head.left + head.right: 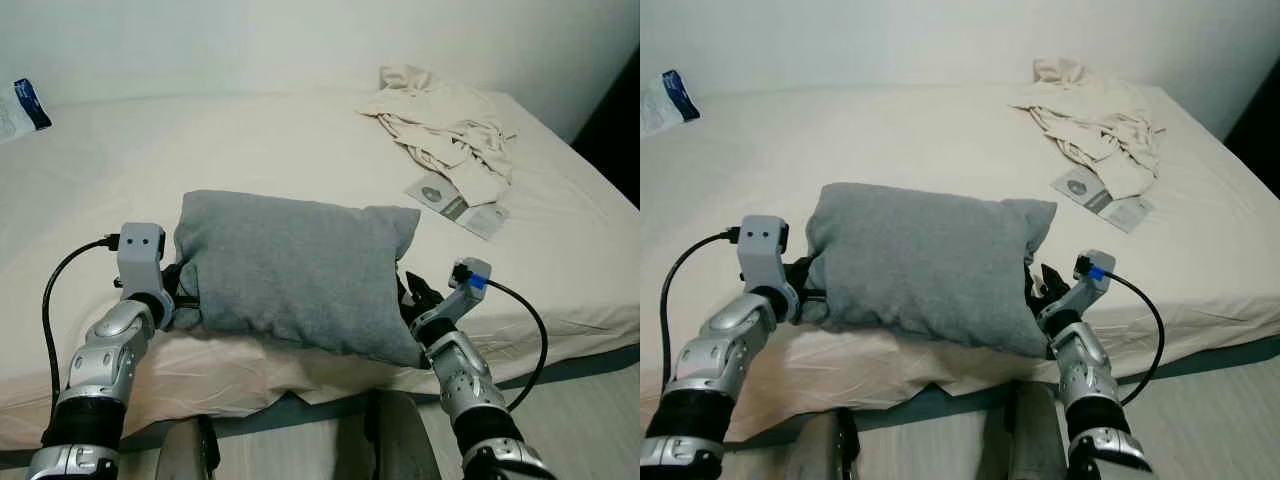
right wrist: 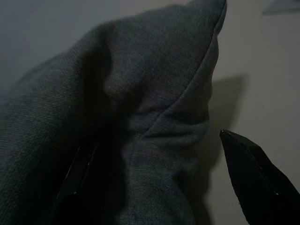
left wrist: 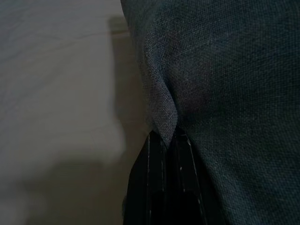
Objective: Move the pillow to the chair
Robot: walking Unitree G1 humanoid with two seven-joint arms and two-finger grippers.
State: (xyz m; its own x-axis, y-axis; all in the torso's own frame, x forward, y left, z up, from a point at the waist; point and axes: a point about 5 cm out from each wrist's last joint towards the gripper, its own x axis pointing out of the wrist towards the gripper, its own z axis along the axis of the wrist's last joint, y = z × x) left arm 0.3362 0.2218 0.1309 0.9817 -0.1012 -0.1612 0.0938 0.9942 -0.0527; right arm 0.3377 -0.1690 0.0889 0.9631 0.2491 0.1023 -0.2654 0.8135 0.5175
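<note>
nearest, two silver arms reach forward over the near edge of the wide bed with a cream sheet [image 1: 250, 130]. left gripper [image 3: 164, 140] is at the pillow's left end, its two black fingers [image 3: 150, 183] pinched together on a fold of fabric. right gripper [image 2: 159, 154] is at the pillow's right end, fingers spread wide with the corner of the cloth bulging between them; left finger [image 2: 77, 171] seems to touch the fabric, though the wrist view is too dark to be sure.

between the grippers lies the grey rectangular fabric pillow [image 1: 295, 270], on the bed close to its near edge, bottom right corner hanging just over the edge.

further back, right side of the bed: flat grey-and-white packet [image 1: 457, 205], touching the crumpled cream garment [image 1: 450, 125] behind it.

far left, by the wall: white-and-blue plastic pack [image 1: 20, 108] on the sheet, well apart from the pillow.
</note>
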